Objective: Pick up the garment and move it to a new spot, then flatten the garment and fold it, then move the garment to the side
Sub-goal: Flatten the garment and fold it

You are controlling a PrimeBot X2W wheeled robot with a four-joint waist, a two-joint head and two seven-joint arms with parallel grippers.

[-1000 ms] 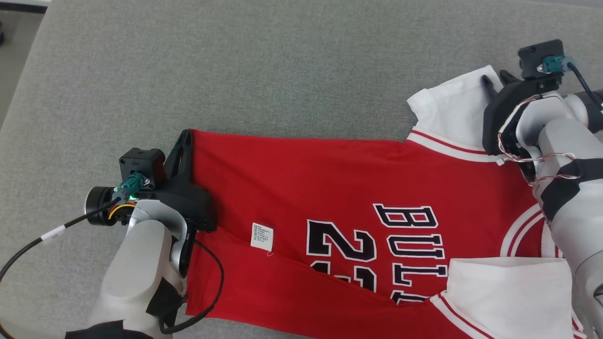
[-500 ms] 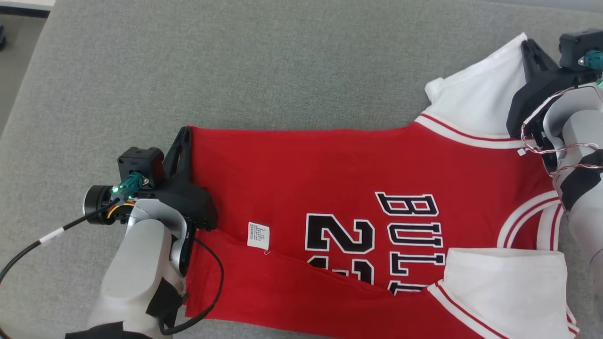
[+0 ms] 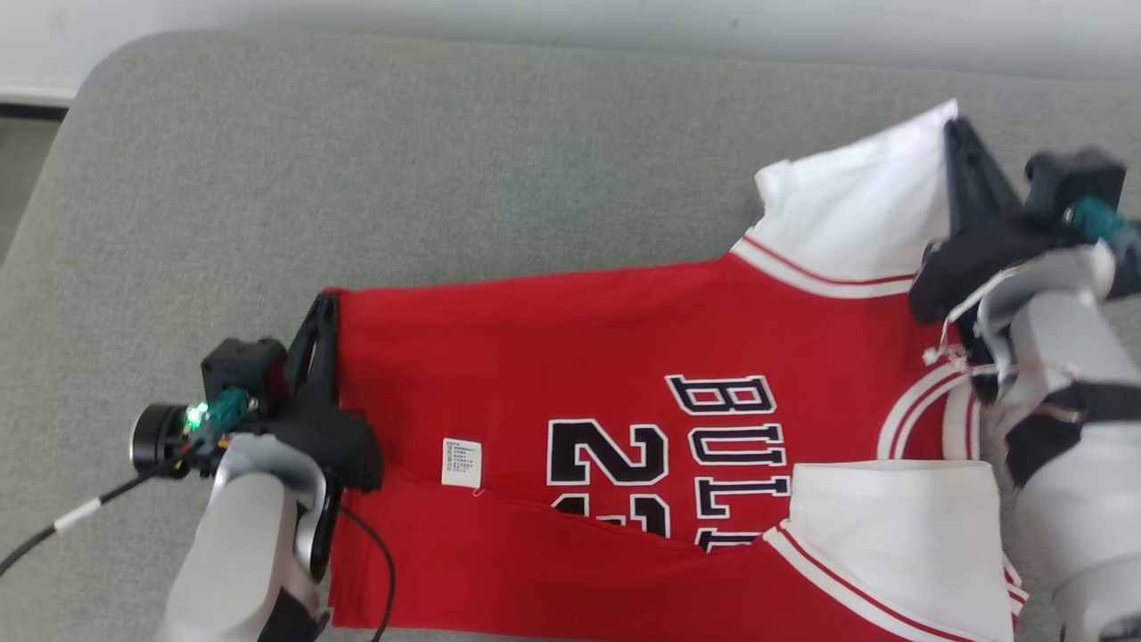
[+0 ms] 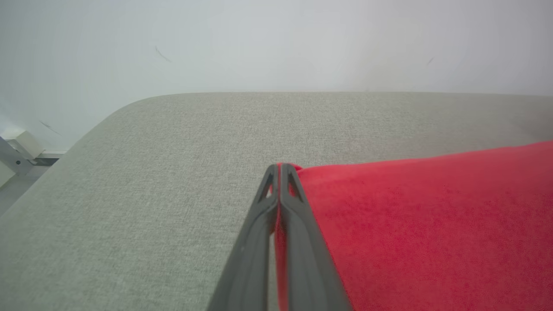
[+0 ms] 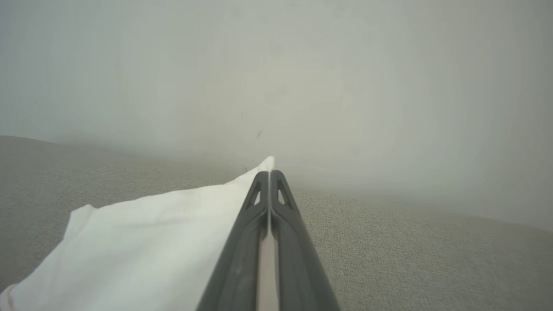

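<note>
The garment (image 3: 570, 366) is a red jersey with white sleeves and black lettering, spread across the grey cushion. My left gripper (image 3: 323, 303) is shut on the jersey's far hem corner; in the left wrist view the red cloth (image 4: 432, 224) is pinched between the closed fingers (image 4: 278, 172). My right gripper (image 3: 956, 129) is shut on the tip of the far white sleeve (image 3: 856, 223); the right wrist view shows white fabric (image 5: 142, 246) clamped at the fingers (image 5: 268, 177). The near hem is folded over the body, showing a white label (image 3: 462, 462).
The grey cushion (image 3: 446, 178) extends far and left of the jersey, with a rounded corner at the far left. A pale wall (image 3: 624, 18) runs behind its far edge. A black cable (image 3: 53, 535) trails from the left wrist.
The right gripper closed on the white sleeve tip and pulled it up and away. The head camera tilted, so the whole scene sits lower and the wall has come into view.
</note>
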